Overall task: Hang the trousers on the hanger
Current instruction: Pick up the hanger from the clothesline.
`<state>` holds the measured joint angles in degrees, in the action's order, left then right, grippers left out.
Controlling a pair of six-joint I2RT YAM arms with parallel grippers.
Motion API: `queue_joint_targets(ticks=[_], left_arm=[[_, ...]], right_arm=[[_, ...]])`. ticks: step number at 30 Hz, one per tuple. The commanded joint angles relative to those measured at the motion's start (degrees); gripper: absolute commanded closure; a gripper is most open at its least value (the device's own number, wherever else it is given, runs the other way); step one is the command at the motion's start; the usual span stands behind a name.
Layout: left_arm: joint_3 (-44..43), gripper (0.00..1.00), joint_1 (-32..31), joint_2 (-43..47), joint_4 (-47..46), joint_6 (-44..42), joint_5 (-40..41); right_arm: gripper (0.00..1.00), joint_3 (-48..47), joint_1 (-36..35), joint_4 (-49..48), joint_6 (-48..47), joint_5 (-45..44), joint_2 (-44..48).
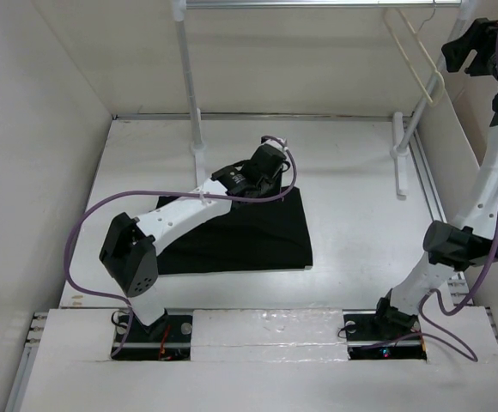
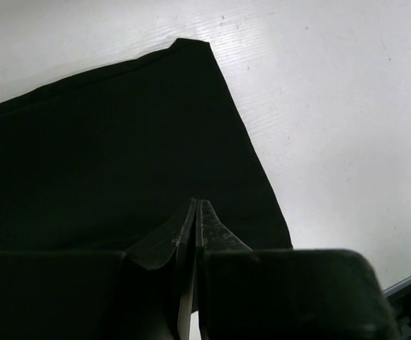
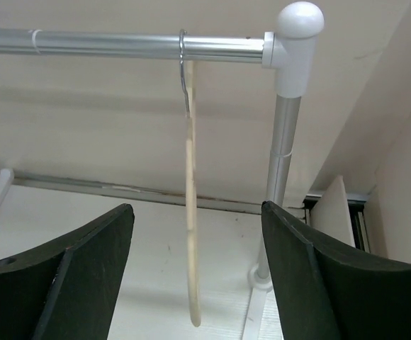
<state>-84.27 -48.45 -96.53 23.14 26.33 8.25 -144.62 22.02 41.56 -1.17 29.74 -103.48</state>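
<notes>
Robot lab cell: white panel walls [image 1: 43, 172] enclose a clothes rack [image 3: 120, 44].

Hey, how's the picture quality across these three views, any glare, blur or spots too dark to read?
Top external: even, soft light, but the trousers read as one flat black patch. Left wrist: same black cloth without fold detail, against a bright table; shut left gripper looms dark. Right wrist: hanger sharp, rail slightly glinting.

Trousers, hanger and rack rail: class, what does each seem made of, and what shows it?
Trousers: soft matte black cloth, lying limp and flat. Hanger: pale cream, smooth, perhaps wood or plastic; wire hook. Rail: shiny silvery metal tube.
</notes>
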Motion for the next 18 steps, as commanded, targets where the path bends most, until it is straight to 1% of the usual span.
queue_joint_targets(ticks=[1, 2, 3, 4, 7, 10, 12, 18], left_arm=[[0.4, 1.0, 0.3, 2.3, -2.3, -1.7, -2.9], [0.5, 1.0, 0.8, 1.9, -2.2, -1.8, -3.0], [0.6, 1.0, 0.8, 1.6, -2.1, -1.8, -3.4], [1.3, 1.0, 1.3, 1.3, -2.6, -1.5, -4.2], [2.2, 1.0, 1.9, 1.3, -3.4, -1.2, -5.3], [2.2, 1.0, 2.5, 1.1, -3.3, -1.0, -6.0], [2.2, 1.0, 2.5, 1.2, -3.3, -0.9, -6.1], [2.7, 1.0, 2.5, 1.2, -3.4, -0.4, -6.9]], right_arm=[[0.22, -1.4, 1.0, -3.9, 1.1, 5.3, 0.0], [0.21, -1.2, 1.5, -3.6, 1.0, 8.4, -0.6], [0.21, -1.3, 1.5, -2.0, 1.0, 9.3, -1.3], [0.21, -0.2, 1.0, -0.6, -0.5, 8.9, -1.6], [0.21, 2.0, -0.7, -1.0, -1.9, 7.4, -0.9], [0.25, 4.9, -1.3, -0.3, -3.4, 5.6, -0.7], [0.25, 6.6, -1.3, -0.1, -4.2, 4.0, -0.8], [0.26, 7.3, -1.3, -0.9, -5.8, 2.4, -0.4]])
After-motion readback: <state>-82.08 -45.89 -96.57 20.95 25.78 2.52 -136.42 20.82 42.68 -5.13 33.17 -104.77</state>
